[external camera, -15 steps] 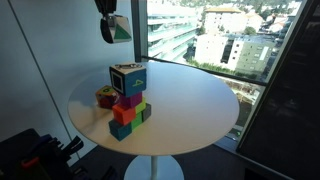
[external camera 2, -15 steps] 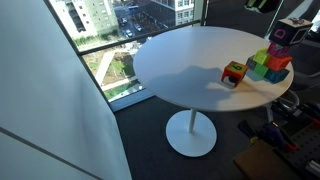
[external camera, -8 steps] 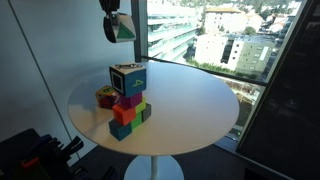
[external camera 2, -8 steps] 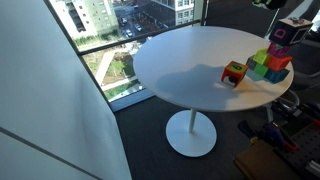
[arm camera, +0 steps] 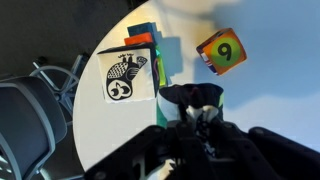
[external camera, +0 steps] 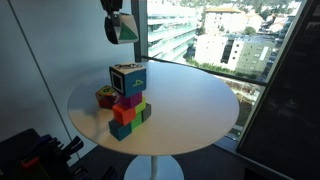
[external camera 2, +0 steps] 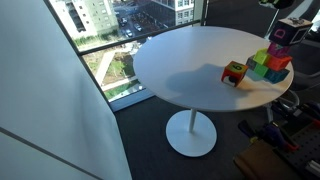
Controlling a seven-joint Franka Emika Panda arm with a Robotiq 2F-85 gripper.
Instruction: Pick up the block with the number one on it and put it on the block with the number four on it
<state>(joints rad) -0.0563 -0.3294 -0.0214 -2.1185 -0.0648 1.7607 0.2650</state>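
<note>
My gripper (external camera: 113, 27) is shut on the block with the number one (external camera: 125, 31), a cream-white cube with green edges, and holds it high above the table. The block with the number four (external camera: 128, 77), white with a dark blue frame, tops a stack of magenta, orange and teal blocks (external camera: 127, 112). In the wrist view the held cube (arm camera: 215, 100) sits between my jaws (arm camera: 197, 112), to the right of the blue-framed cube's top face (arm camera: 127, 78). The blue-framed cube also shows in an exterior view (external camera 2: 288, 33).
A small yellow-and-red block (external camera: 105, 97) lies beside the stack; it shows a 9 in the wrist view (arm camera: 220, 52). The round white table (external camera: 190, 100) stands on a pedestal by large windows. A dark chair (arm camera: 30, 110) stands near the table's edge.
My gripper, with the green-edged cube in it, has shifted slightly sideways, high above the stack. The blocks on the table have not moved.
</note>
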